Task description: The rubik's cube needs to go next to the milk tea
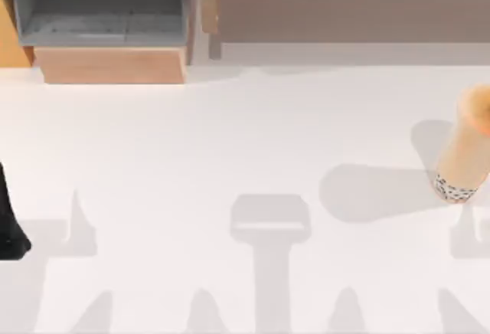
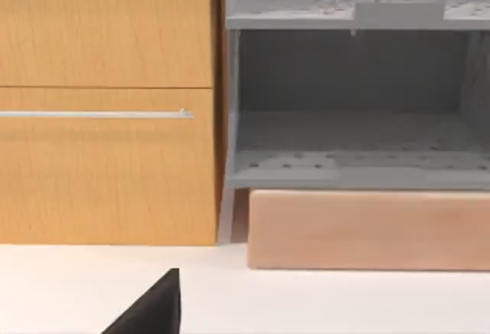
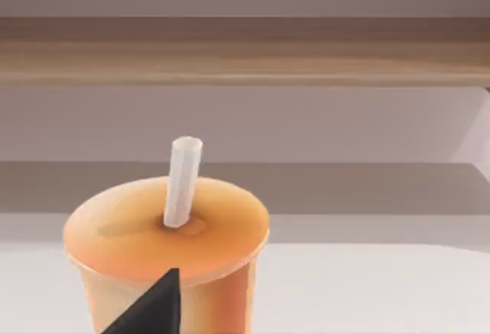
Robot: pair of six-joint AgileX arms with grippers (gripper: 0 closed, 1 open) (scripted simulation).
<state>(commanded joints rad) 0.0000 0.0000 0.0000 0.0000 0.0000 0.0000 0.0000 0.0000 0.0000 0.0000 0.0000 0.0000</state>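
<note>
The milk tea stands at the table's far right edge, a tall tan-orange cup with dark pearls at its base. The right wrist view looks at it from close by, with the milk tea and its white straw just beyond a black part of my right gripper. At the table's left edge is my left arm, parked. A black part of my left gripper shows above the white table, facing the cabinets. The rubik's cube is out of view.
At the back left stand a grey shelf unit and a light wooden block in front of it. An orange wooden cabinet is beside them. A long wooden shelf runs along the back right.
</note>
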